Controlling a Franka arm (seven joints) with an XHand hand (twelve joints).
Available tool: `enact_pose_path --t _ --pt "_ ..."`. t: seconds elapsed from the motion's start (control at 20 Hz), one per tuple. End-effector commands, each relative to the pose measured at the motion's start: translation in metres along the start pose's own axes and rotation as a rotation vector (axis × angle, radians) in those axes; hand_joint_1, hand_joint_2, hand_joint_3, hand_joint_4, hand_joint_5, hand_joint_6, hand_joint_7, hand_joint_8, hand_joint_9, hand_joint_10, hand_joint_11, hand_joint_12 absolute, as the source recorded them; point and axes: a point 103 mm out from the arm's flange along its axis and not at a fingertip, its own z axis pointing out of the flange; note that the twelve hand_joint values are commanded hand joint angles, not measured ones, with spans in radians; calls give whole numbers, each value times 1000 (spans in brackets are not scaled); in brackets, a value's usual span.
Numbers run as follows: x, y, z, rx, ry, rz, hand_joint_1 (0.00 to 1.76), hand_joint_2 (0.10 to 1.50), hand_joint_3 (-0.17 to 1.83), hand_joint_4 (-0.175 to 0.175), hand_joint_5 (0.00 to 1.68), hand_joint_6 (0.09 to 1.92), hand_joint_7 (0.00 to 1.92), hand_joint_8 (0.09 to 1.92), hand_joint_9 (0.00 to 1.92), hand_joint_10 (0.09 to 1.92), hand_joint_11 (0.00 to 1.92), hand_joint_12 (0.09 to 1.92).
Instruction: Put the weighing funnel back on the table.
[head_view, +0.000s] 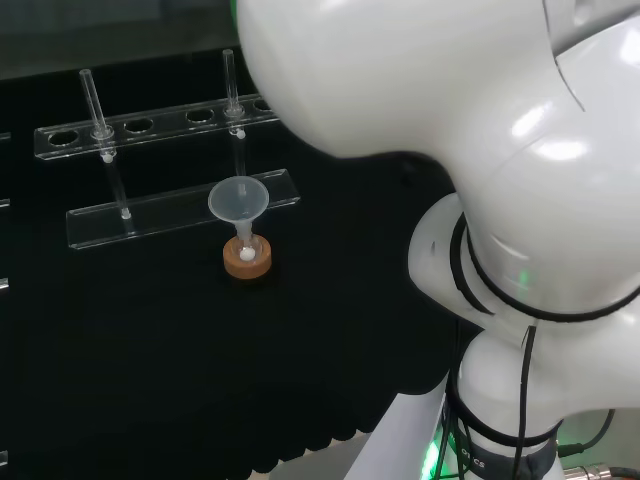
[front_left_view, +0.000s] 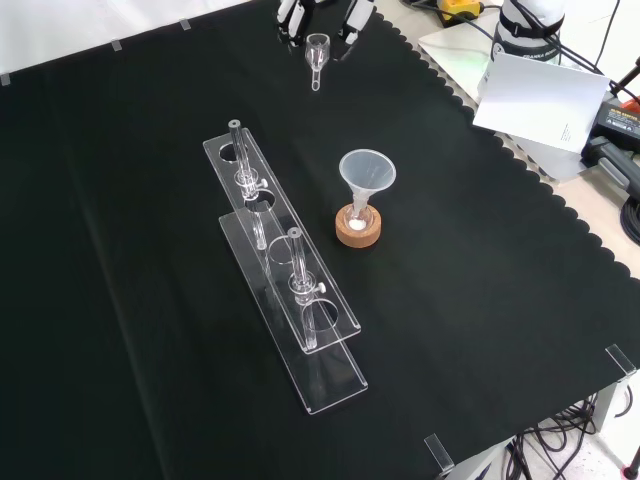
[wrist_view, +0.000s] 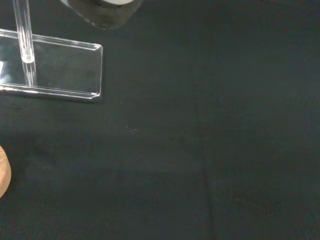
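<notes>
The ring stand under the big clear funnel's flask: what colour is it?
Light brown; the cork stand shows best in the front view.

The weighing funnel (front_left_view: 318, 55) is a small clear piece, sth. like a scoop, w/ a round cup and a short thin stem. In the front view it is near the far edge of the black cloth (front_left_view: 150, 200), at the top of the view, held between the hand's fingers. The cup end is farther off, and the stem points toward the camera, approx. straight down the view. It is held above the cloth, not lying on it.
</notes>
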Motion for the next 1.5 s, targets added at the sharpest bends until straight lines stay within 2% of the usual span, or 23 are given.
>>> enact_pose_path --t 0.05,0.65,1.1,1.5 --pt "-8 4 0 4 2 12 1118 1046 -175 175 1360 386 737 589 1160 121 935 952" --pt "-50 23 5 15 30 72 1118 1046 -175 175 1359 388 737 587 1160 119 935 952" --pt "-79 60 25 42 49 91 1117 1047 -175 175 1358 390 738 587 1160 118 934 953" --pt "-88 99 49 76 52 93 1117 1047 -175 175 1357 392 737 586 1161 117 934 953"
